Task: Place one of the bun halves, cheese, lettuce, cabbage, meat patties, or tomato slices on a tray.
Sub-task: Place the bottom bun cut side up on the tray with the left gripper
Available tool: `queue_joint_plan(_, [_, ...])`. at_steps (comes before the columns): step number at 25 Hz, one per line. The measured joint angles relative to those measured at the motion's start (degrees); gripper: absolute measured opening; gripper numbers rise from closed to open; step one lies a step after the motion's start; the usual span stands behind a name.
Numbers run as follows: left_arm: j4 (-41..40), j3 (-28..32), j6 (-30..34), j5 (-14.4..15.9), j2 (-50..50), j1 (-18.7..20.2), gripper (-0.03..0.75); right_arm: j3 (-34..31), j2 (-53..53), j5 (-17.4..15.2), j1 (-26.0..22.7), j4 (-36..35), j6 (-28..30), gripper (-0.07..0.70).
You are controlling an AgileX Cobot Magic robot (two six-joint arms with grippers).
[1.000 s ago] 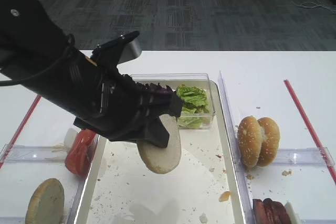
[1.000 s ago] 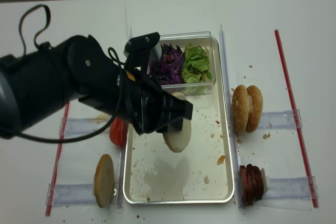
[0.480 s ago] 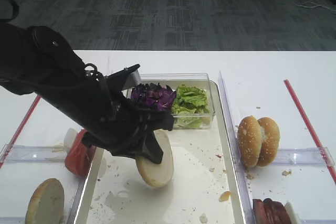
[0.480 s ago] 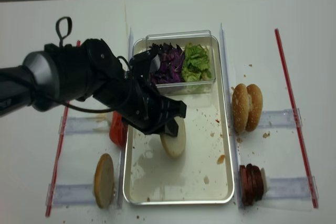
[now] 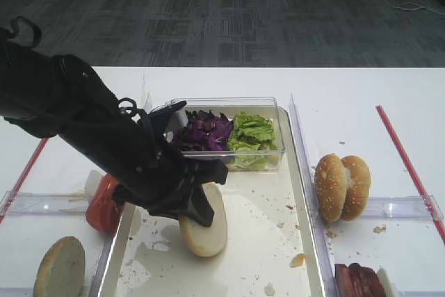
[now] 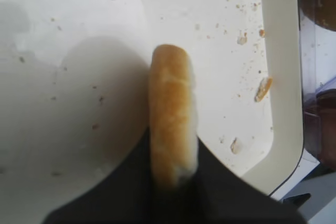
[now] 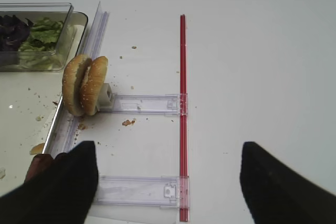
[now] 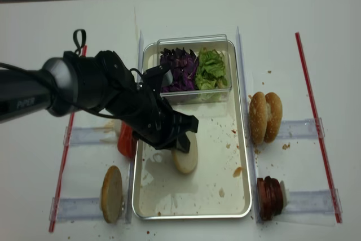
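My left gripper (image 5: 200,205) is shut on a plain bun half (image 5: 206,226), which stands on edge with its lower rim at the tray (image 5: 300,172) floor. In the left wrist view the tan crust (image 6: 170,103) rises between the dark fingers above the crumb-speckled tray (image 6: 286,77). Lettuce (image 5: 254,133) and cabbage (image 5: 205,130) fill a clear box at the tray's far end. Tomato slices (image 5: 104,203) stand left of the tray, meat patties (image 5: 358,279) at its right near corner. Cheese is out of view. My right gripper (image 7: 168,182) is open over bare table.
Two sesame bun halves (image 5: 342,187) stand on edge in a clear rail right of the tray. Another plain bun half (image 5: 59,268) stands at the near left. Red strips (image 8: 316,122) and clear rails (image 7: 142,103) lie on the white table on both sides.
My left gripper has come down and a little to the left with the bun half, from hanging above the tray to its floor. The rest has not moved.
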State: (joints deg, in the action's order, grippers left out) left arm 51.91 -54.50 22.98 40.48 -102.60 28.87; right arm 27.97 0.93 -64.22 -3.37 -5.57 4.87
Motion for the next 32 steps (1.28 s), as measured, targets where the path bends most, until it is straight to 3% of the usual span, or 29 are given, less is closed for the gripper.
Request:
queue_joint_plan(7, [0.75, 0.00, 0.49, 0.10, -1.13, -0.11, 0.099, 0.00, 0.00, 0.00, 0.00, 0.00, 0.00, 0.590])
queue_joint_plan(10, [0.75, 0.00, 0.58, 0.10, -1.13, -0.22, 0.143, 0.00, 0.00, 0.00, 0.00, 0.00, 0.00, 0.590])
queue_joint_plan(20, [0.75, 0.00, -0.36, 0.10, -1.23, -1.49, 0.484, 0.00, 0.00, 0.00, 0.00, 0.00, 0.00, 0.590])
queue_joint_plan(32, [0.75, 0.00, -0.34, 0.35, 0.52, -1.63, 0.516, 0.00, 0.00, 0.00, 0.00, 0.00, 0.00, 0.590])
